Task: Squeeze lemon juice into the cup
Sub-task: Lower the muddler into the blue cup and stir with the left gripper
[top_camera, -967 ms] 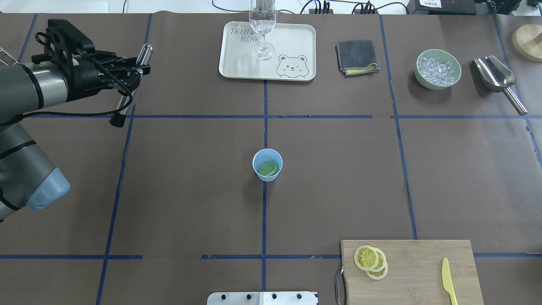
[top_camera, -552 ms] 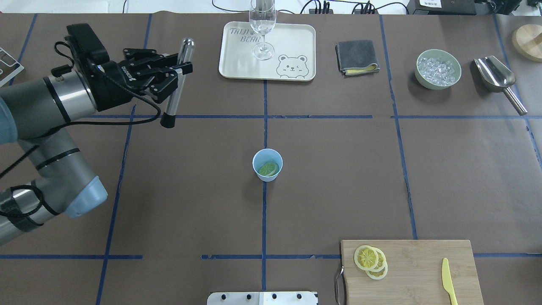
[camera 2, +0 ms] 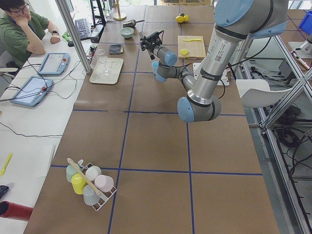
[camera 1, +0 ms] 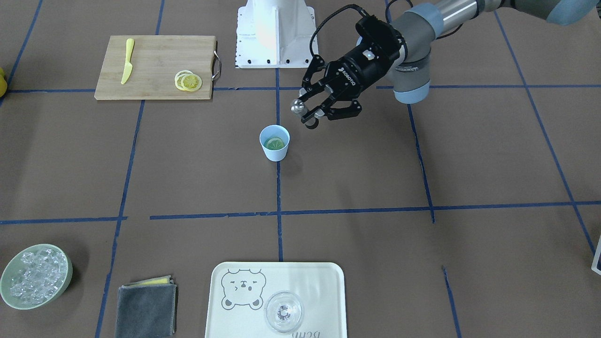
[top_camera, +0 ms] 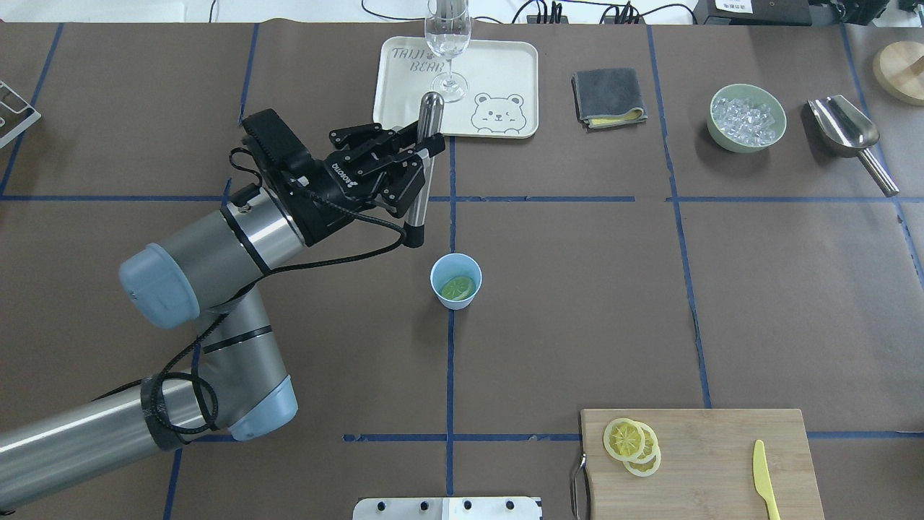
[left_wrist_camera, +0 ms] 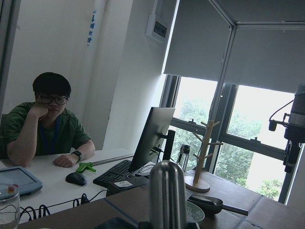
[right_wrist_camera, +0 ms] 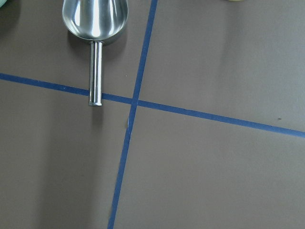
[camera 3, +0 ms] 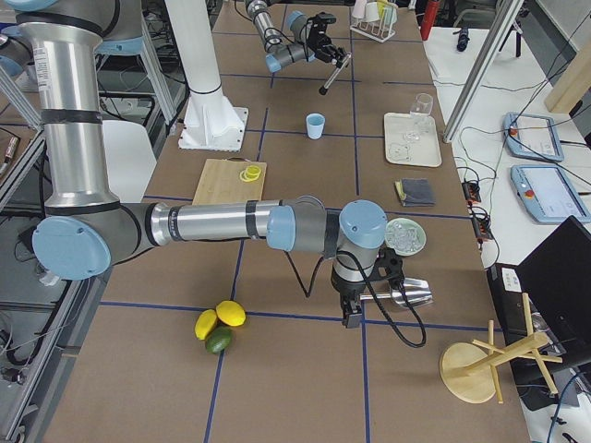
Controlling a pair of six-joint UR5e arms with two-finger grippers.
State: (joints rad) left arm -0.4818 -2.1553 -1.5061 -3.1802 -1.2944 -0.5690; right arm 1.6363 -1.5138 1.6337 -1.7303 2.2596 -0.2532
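Left gripper (top_camera: 425, 156) clamped a black-tipped silver metal rod (top_camera: 416, 217) near small pale-blue cup (top_camera: 435, 283) holding round lemon slice (top_camera: 459, 288); right gripper (camera 3: 352, 318) was apart.

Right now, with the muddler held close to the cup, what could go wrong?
1. The pale-blue cup stands free, nothing steadying it; an off-centre push from the muddler could tip it.
2. The left gripper holds the muddler tilted, so pressing on the lemon slice might make it slip in the grip.
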